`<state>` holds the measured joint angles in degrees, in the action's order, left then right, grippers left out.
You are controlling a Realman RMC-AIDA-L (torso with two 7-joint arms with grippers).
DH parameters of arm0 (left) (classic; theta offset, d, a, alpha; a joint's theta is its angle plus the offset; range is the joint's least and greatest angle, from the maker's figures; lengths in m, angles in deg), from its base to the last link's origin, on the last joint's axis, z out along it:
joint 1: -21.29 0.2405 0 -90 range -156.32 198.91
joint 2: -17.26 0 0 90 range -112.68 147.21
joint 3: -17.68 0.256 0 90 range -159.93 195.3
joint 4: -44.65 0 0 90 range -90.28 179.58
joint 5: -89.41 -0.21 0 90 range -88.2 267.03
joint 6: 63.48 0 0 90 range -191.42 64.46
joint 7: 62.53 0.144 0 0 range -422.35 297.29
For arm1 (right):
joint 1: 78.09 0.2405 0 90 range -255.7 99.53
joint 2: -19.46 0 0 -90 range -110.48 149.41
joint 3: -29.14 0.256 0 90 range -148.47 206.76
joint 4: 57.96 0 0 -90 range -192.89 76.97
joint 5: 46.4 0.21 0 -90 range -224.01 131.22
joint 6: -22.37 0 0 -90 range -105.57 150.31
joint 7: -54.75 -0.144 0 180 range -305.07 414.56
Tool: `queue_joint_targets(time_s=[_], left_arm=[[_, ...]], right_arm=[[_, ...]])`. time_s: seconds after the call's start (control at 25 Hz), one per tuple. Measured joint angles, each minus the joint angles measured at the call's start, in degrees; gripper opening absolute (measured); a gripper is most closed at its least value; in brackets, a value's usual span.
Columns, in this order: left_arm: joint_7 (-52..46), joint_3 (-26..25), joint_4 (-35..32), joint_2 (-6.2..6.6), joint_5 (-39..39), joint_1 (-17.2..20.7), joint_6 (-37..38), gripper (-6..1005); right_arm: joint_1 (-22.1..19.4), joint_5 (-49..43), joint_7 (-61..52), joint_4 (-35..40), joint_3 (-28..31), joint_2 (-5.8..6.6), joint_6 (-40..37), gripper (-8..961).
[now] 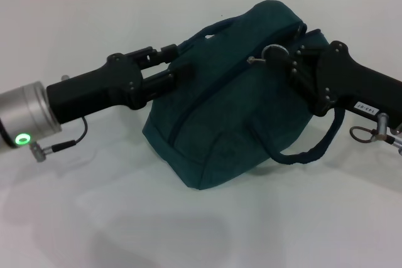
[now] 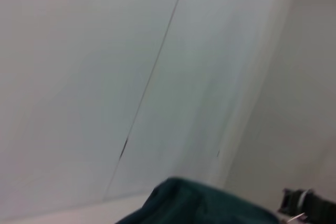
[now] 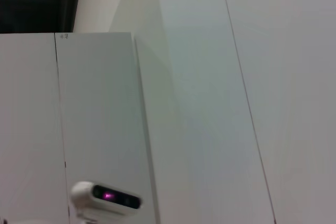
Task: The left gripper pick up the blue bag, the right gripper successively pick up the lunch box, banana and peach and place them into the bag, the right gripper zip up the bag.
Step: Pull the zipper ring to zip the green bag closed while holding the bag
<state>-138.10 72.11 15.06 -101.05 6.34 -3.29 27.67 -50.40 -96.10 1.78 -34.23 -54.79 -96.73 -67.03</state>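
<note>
The blue bag (image 1: pixel 220 111) stands tilted on the white table, its top closed, so its contents are hidden. My left gripper (image 1: pixel 176 64) comes in from the left and is part open at the bag's upper left side by a loop handle (image 1: pixel 213 28). My right gripper (image 1: pixel 292 61) reaches in from the right at the bag's top, shut on the ring zipper pull (image 1: pixel 274 53). The other handle (image 1: pixel 308 150) hangs loose below the right arm. The left wrist view shows the bag's top (image 2: pixel 189 203) and the right gripper (image 2: pixel 310 205) farther off. Lunch box, banana and peach are out of view.
The white table (image 1: pixel 94 218) spreads around the bag, with a wall behind it. A cable and a metal fitting (image 1: pixel 370 135) hang under the right arm. The right wrist view shows only white panels and a small white camera unit (image 3: pixel 105 198).
</note>
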Motion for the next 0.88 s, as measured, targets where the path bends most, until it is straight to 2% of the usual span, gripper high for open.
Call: queue_joint_targets(time_s=[0.28, 0.6, 0.88], left_arm=[[-10.96, -0.11, -4.44, -0.29, -7.77, -2.29, -4.42, 533], [-10.35, -0.11, -4.81, -0.04, -8.74, -3.27, -4.44, 509], [-9.55, -0.08, -4.89, 0.18, -8.96, -3.03, -4.18, 230]], right_arm=[[-0.01, 0.13, 0.02, 0.00, 0.00, 0.00, -0.08, 9], [-0.01, 0.25, 0.06, 0.00, 0.38, 0.00, 0.15, 10], [-0.05, 4.71, 1.60, -0.54, 0.41, 0.04, 0.46, 10]])
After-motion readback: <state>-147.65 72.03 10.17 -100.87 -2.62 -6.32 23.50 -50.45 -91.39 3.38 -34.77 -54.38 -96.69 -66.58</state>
